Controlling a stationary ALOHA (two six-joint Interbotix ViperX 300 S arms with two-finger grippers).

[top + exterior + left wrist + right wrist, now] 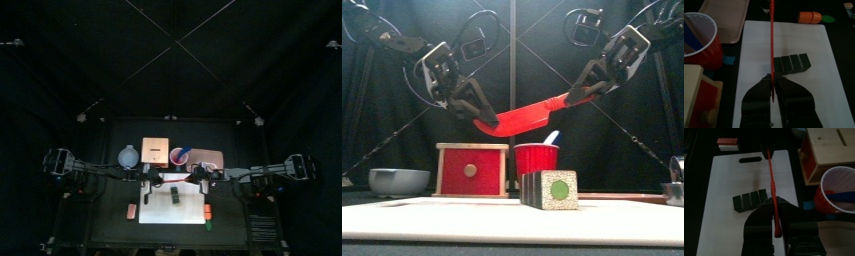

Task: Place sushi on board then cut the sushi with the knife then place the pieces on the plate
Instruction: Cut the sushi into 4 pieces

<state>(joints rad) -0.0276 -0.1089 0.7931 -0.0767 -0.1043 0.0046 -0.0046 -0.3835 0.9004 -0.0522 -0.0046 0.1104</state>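
Over board [811,45] and sushi [792,63], both inward-angled arms' jaws clamp the red knife [529,115].

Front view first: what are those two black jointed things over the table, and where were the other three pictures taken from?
They are two robot arms, each ending in a two-jawed claw. One picture looks down from high above, one looks level from the table's front edge, and two come from cameras on the wrists. The left claw and right claw are both shut on one red toy knife, held in the air above a dark green sushi roll on a white cutting board. Behind stand a blue-grey bowl, a wooden box, a red cup and a pink tray.
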